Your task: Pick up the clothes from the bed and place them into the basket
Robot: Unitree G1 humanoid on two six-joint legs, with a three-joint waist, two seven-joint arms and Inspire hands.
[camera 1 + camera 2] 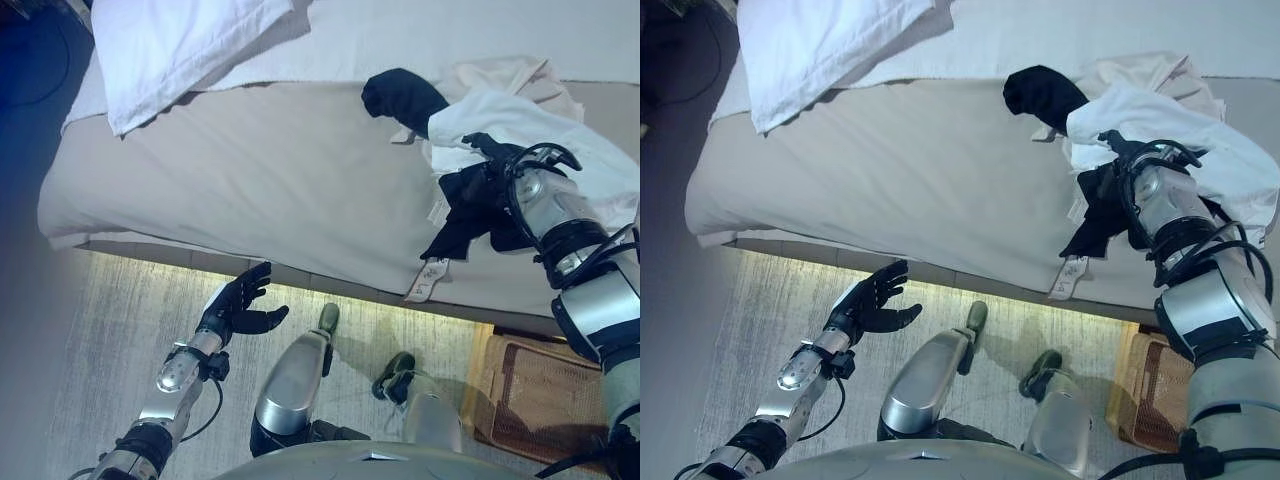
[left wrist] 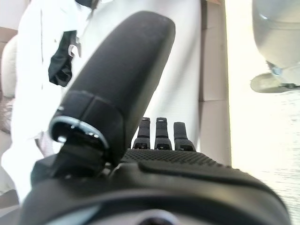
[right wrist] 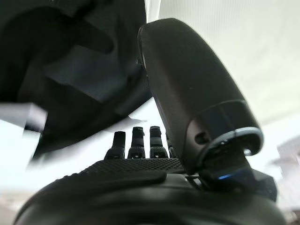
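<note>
Clearly the right hand (image 3: 140,187) is nearer: its straight fingers lie against the black and white clothes pile (image 1: 520,130), while the left hand (image 1: 235,305) hangs open, empty, well apart.

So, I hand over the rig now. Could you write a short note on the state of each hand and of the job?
Left hand: open, idle over the floor in front of the bed.
Right hand: reached into the clothes at the bed's right side; fingers look straight, with black cloth just past them, no grasp seen.
Basket: on the floor by the bed, under the right arm; no clothes visible inside.
Done: reach only.
Left: close on a garment, lift it, drop it in the basket, then repeat for the rest.
</note>
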